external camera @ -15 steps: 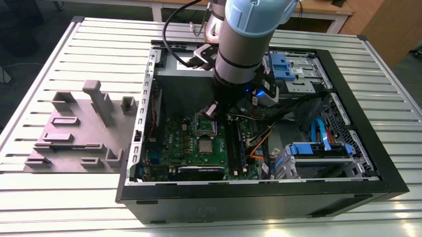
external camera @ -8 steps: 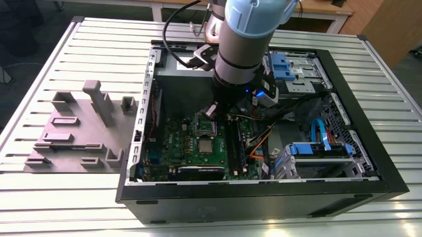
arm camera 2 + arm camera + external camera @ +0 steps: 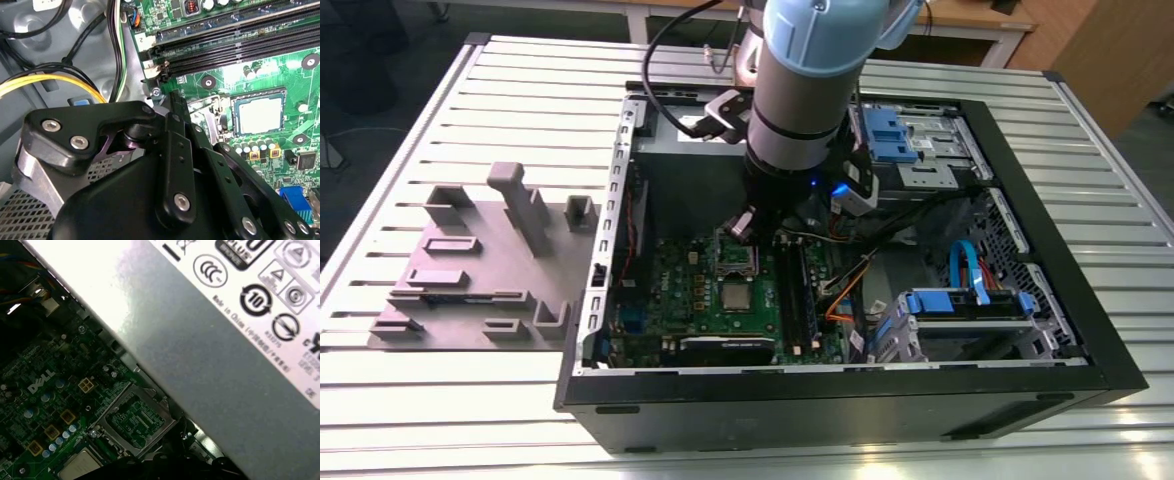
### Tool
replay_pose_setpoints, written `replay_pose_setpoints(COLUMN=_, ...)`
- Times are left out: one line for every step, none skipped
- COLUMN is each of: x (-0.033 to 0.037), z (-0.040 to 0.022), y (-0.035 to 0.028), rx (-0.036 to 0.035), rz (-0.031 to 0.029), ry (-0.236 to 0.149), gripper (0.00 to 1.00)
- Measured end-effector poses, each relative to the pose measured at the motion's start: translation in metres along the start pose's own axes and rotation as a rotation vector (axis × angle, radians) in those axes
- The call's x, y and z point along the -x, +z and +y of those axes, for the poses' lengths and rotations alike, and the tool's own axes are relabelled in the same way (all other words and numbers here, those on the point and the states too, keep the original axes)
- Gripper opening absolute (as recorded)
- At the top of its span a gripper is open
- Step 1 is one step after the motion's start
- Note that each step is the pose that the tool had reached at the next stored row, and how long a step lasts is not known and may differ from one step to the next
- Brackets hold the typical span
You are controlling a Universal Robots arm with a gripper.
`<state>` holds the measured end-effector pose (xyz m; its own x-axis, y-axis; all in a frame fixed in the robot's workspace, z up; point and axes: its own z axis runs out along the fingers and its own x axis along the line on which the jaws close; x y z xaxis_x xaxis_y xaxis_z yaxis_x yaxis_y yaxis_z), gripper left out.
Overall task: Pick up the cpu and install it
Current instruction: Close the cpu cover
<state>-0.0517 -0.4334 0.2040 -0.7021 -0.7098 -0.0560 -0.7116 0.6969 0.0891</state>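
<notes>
One small flat cpu (image 3: 736,297) lies on the green board (image 3: 674,275), just below the exterior view's centre, in the open socket (image 3: 736,260). It is probably light, stiff and fragile, best held by its edges. The gripper (image 3: 174,106) hovers near; it is closed.

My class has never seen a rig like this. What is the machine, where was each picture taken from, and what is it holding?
The machine is a robot arm reaching into an open computer case that lies on a slatted metal table. The exterior view looks on from outside; both wrist views come from cameras riding on the arm. The second wrist view shows its gripper above the green board. The cpu, a small silvery square, lies flat on that board, not held. The first wrist view shows the grey power box. A grey rack sits beside the case.
</notes>
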Motion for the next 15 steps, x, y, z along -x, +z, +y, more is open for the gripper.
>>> replay_pose_setpoints(x=-0.0001, z=0.0000, y=-0.0009, rx=0.0006, rz=-0.0012, ry=0.000, gripper=0.10)
replay_pose_setpoints(x=-0.0002, z=-0.0001, y=-0.0020, rx=0.0010, rz=-0.0018, ry=0.000, gripper=0.10)
replay_pose_setpoints(x=-0.0004, z=-0.0003, y=-0.0033, rx=0.0018, rz=-0.0027, ry=0.000, gripper=0.10)
replay_pose_setpoints(x=-0.0006, z=-0.0004, y=-0.0045, rx=0.0024, rz=-0.0034, ry=0.000, gripper=0.10)
replay_pose_setpoints(x=-0.0009, z=-0.0007, y=-0.0056, rx=0.0026, rz=-0.0037, ry=0.000, gripper=0.10)
replay_pose_setpoints(x=-0.0011, z=-0.0008, y=-0.0064, rx=0.0026, rz=-0.0037, ry=0.000, gripper=0.10)
replay_pose_setpoints(x=-0.0011, z=-0.0009, y=-0.0064, rx=0.0027, rz=-0.0039, ry=0.000, gripper=0.10)
replay_pose_setpoints(x=-0.0011, z=-0.0009, y=-0.0065, rx=0.0027, rz=-0.0039, ry=0.000, gripper=0.10)
replay_pose_setpoints(x=-0.0011, z=-0.0009, y=-0.0065, rx=0.0027, rz=-0.0038, ry=0.000, gripper=0.10)
replay_pose_setpoints(x=-0.0011, z=-0.0009, y=-0.0065, rx=0.0027, rz=-0.0038, ry=0.000, gripper=0.10)
replay_pose_setpoints(x=-0.0011, z=-0.0009, y=-0.0065, rx=0.0025, rz=-0.0036, ry=0.000, gripper=0.10)
replay_pose_setpoints(x=-0.0011, z=-0.0009, y=-0.0065, rx=0.0025, rz=-0.0036, ry=0.000, gripper=0.10)
replay_pose_setpoints(x=-0.0011, z=-0.0009, y=-0.0065, rx=0.0022, rz=-0.0031, ry=0.000, gripper=0.10)
replay_pose_setpoints(x=-0.0010, z=-0.0010, y=-0.0066, rx=0.0022, rz=-0.0028, ry=0.001, gripper=0.10)
replay_pose_setpoints(x=-0.0008, z=-0.0013, y=-0.0066, rx=0.0033, rz=-0.0016, ry=0.003, gripper=0.10)
